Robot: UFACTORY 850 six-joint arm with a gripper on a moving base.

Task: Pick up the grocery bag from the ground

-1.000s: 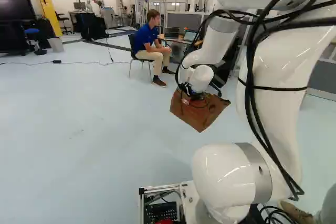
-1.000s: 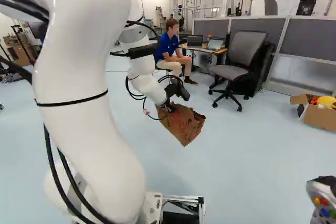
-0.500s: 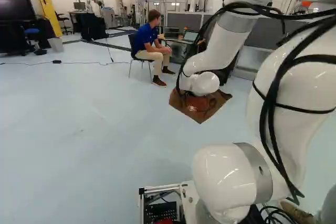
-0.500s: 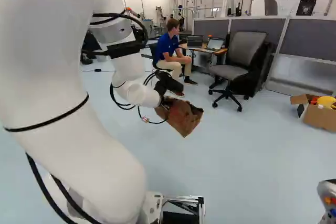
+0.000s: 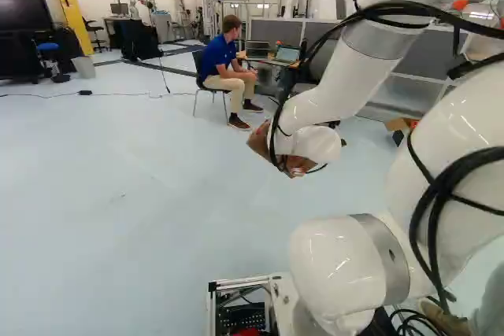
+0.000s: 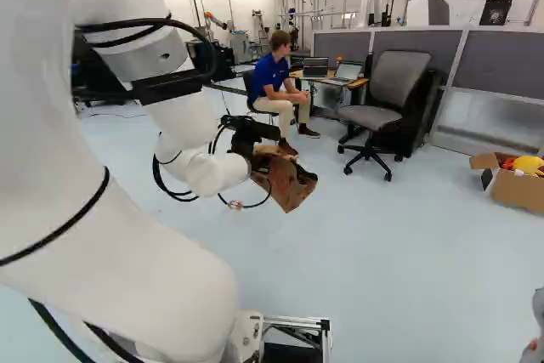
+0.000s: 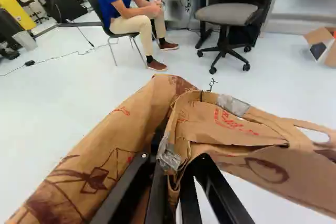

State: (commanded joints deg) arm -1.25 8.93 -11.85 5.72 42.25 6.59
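Brown Paper Grocery Bag (image 7: 121, 124): Gripped Above Pale Floor (image 5: 142, 226)

Your black fingers (image 7: 126, 187) clench its edge from both sides, at the end of your white arm (image 5: 346, 76). Farther ahead, locate the grey swivel chair (image 6: 398, 78) and, to its right, the open brown cardboard box (image 6: 518, 193).

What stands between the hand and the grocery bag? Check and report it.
Nothing visible does: the hand is already closed on the grocery bag, with folded brown paper pinched between its fingers, and the bag hangs above the floor.
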